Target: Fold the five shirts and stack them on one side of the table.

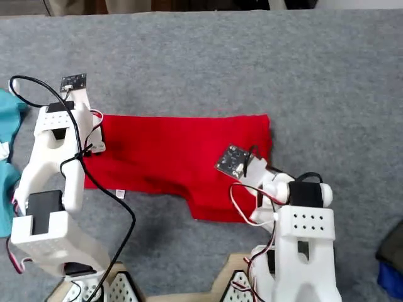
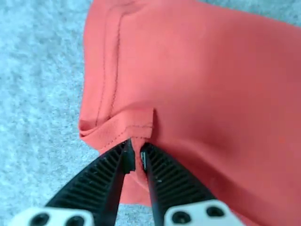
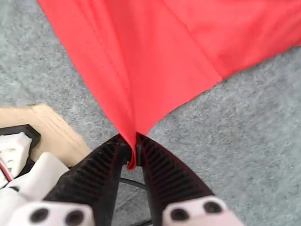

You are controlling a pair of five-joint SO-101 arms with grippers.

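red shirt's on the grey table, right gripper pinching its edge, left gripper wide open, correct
Not quite: the left gripper is not wide open. The left wrist view shows it shut on a hem fold of the red fabric shirt. The rest holds: the right gripper pinches an edge, and the shirt lies on the grey cloth-covered table.

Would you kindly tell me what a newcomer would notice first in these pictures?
A bright red shirt lies spread across the middle of the grey table, between the two arms. The left gripper is pinched on a folded hem corner at the shirt's left end, and the right gripper clamps a drawn-up point of cloth at its near right edge. A teal garment lies at the table's left edge.
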